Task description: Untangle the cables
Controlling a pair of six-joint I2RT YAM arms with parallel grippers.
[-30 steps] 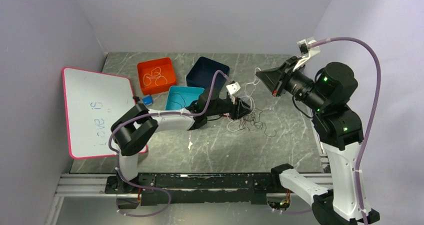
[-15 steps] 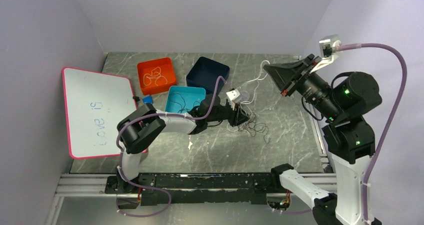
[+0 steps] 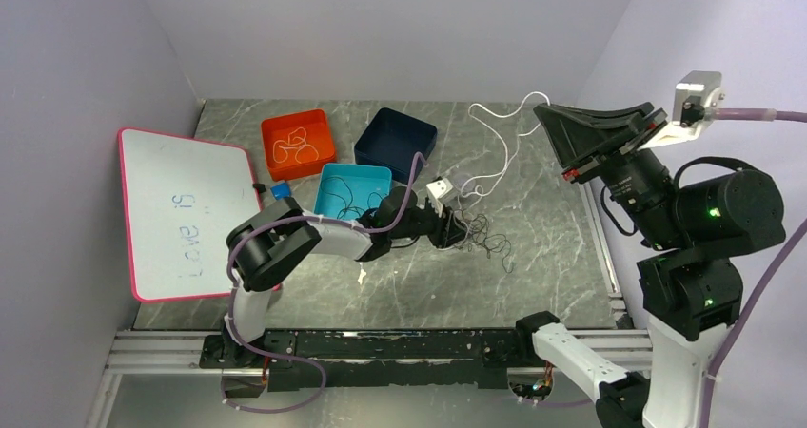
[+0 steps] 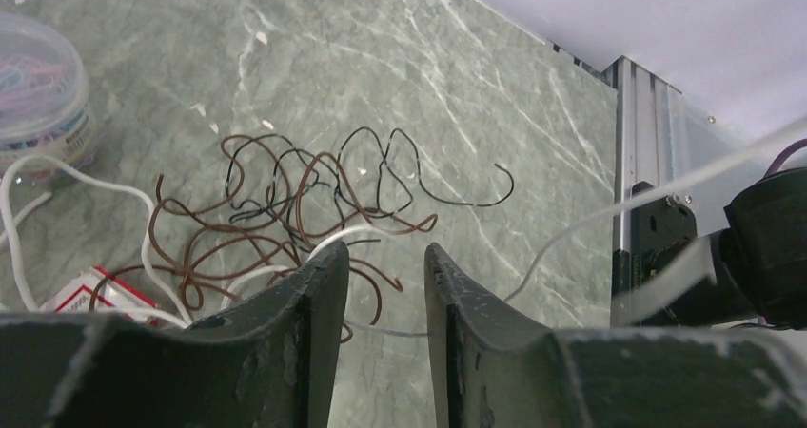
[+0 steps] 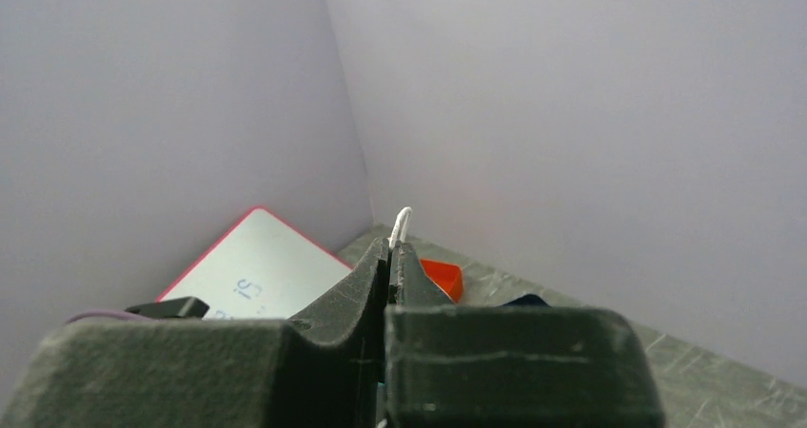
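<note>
Orange bin (image 3: 291, 117) holds whitish cable loops (image 3: 295, 147); teal bin (image 3: 354, 168) holds a thin dark strand (image 3: 344, 195). Black, brown and white cables (image 4: 314, 209) lie knotted on the table (image 3: 533, 257) beneath the part-open, empty left gripper (image 4: 383, 257). The right gripper (image 5: 391, 249), clamped, holds one white cable (image 5: 403, 221) aloft.

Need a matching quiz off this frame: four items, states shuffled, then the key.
Items:
1. right claw
2. left claw
3. orange bin
4. whiteboard

States:
A. low at the tangle, jaws apart
B. far left, pink rim
C. raised, shut on the white cable
D. whitish loops inside

Pairs: 1-C, 2-A, 3-D, 4-B
</note>
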